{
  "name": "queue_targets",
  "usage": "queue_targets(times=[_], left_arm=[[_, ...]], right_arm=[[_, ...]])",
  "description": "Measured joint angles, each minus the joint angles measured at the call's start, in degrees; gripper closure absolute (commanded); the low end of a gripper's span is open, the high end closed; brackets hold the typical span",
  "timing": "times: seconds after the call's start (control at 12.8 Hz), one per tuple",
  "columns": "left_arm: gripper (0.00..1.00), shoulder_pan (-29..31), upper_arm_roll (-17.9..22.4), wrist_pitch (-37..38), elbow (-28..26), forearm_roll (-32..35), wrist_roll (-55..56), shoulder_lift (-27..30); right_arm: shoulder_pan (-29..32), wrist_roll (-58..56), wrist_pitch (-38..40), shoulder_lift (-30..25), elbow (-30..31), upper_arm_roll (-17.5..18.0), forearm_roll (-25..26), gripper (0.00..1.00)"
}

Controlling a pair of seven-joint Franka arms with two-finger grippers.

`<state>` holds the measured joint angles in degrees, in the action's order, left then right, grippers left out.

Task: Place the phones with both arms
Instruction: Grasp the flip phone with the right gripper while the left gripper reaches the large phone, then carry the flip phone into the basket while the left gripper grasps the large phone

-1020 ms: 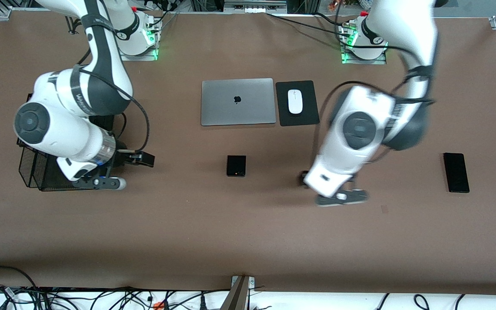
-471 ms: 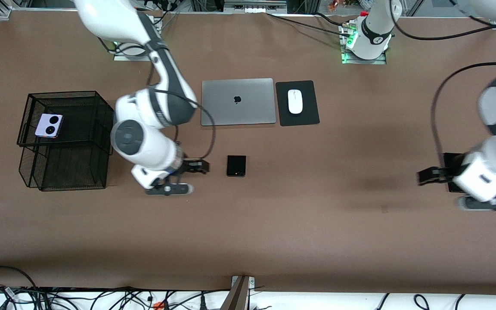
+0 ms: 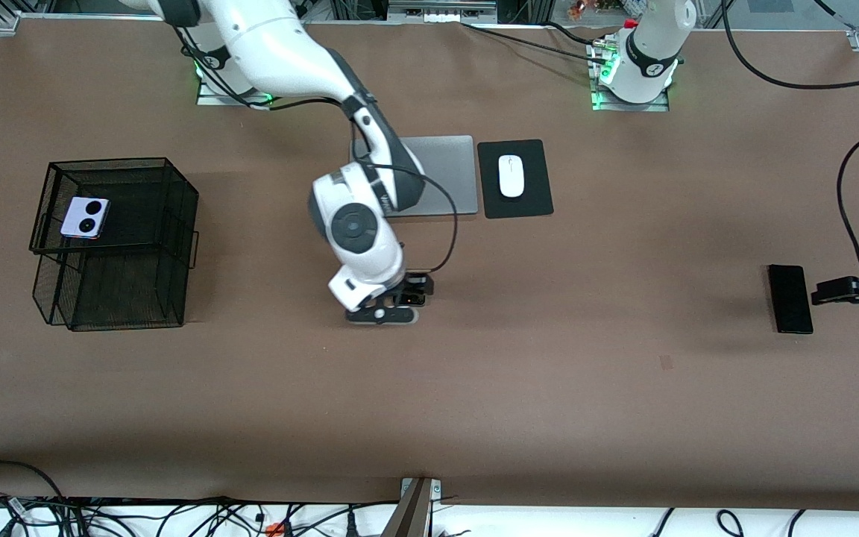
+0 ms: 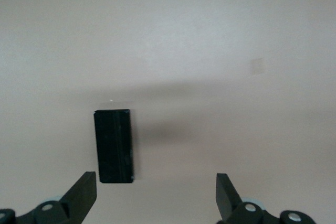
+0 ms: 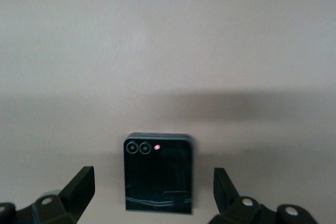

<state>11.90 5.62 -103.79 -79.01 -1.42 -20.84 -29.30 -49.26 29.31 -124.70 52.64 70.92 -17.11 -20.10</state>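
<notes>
Over the brown table point(image 3: 549, 388), both arms approach phones with jaws spread wide and empty: the right gripper point(image 5: 152, 195) above the small black phone point(image 5: 159, 172), the left gripper point(image 4: 156, 195) beside the long black phone point(image 3: 790, 298). Lowering comes next. The lilac phone point(image 3: 85, 217) lies in the mesh basket point(image 3: 176, 246).

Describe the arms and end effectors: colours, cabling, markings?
Both arms have glossy white shells with dark grey joint sections. The right arm has a round grey joint cap and a looping black cable; the left arm trails black cables too. Bases glow green. The left end effector and right end effector have black wedge fingers.
</notes>
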Motion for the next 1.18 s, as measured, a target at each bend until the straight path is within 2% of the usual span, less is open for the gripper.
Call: queue_targets(times=[0.24,0.39,0.71,0.94,1.02,1.1,1.18], left_arm=[[0.0,3.6,-0.1,-7.5,-5.7,0.0,-2.2,-1.2],[0.0,5.9,-0.1,-10.8,-8.5,0.0,-2.4,-2.5],[0.0,8.8,-0.3,-12.4,-9.5,0.0,-2.5,-5.7],[0.0,9.5,-0.3,-17.5,-12.1,0.0,-2.3,-7.0],[0.0,9.7,-0.4,-19.9,-13.8,0.0,-2.3,-7.2],[0.0,9.8,-0.4,-22.2,-15.5,0.0,-2.3,-7.3],[0.0,9.9,-0.4,-24.2,-17.2,0.0,-2.3,-7.6]], right_arm=[[-2.4,1.8,-2.2,3.4,-0.6,0.0,2.0,0.0],[-2.8,2.3,-2.3,3.7,-0.6,0.0,4.1,0.0],[-3.0,4.5,-2.0,3.7,-0.8,-0.1,6.6,0.0],[-3.5,5.0,-2.0,4.2,-0.3,-0.1,7.8,0.0],[-3.5,5.0,-2.0,4.3,-0.1,-0.1,7.8,0.17],[-3.5,5.0,-2.0,4.5,0.0,-0.1,7.8,0.52],[-3.5,5.0,-2.0,4.6,0.0,-0.1,7.8,0.68]])
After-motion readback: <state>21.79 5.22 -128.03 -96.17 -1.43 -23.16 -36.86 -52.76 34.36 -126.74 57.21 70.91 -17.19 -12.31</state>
